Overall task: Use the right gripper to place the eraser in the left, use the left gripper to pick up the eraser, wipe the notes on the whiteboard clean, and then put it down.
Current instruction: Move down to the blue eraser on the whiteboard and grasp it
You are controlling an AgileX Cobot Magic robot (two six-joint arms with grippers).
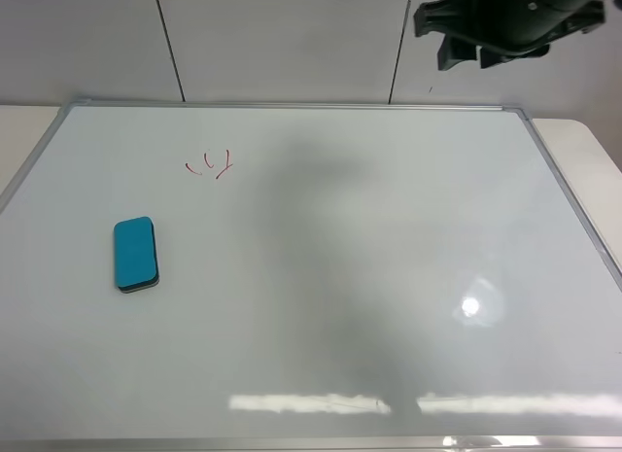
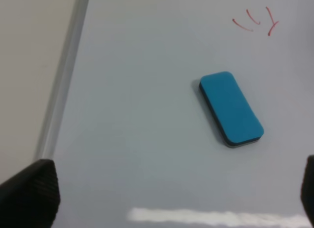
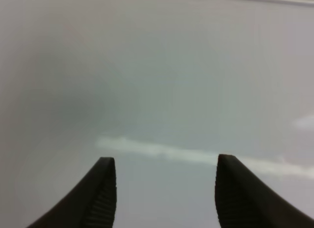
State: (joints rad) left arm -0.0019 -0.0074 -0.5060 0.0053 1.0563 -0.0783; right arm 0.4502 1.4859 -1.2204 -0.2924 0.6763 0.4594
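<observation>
On the board [image 1: 321, 277], seen from the high camera, the eraser [image 1: 136, 254] lies flat at about 9 o'clock. Its teal face is up and its dark felt down, with the long side running from 12 to 6. It sits near the board's left frame [image 1: 29, 160] but clear of it, and nothing touches it. The red notes [image 1: 209, 164], a few short thin strokes, are at 10 to 11 o'clock on the board. They lie at 1 o'clock from the eraser and apart from it.

The right gripper [image 3: 165, 162] has its fingers [image 3: 103, 198] parted, with only bare board between them; it grips nothing. Its arm [image 1: 515, 19] hangs above the board's far edge at 1 o'clock.

The left gripper [image 2: 171, 184] has its fingers [image 2: 29, 193] spread wide and also holds nothing. In its wrist view the eraser lies on the board beyond the fingertips, not between them, with the notes farther on.

A broad grey shadow [image 1: 301, 238] runs down the board's middle from 12 to 6. A glare spot [image 1: 470, 305] sits at 4 o'clock. The table [image 1: 19, 131] shows past the corners at 10 and 2, and a panelled wall [image 1: 282, 44] stands at 12.
</observation>
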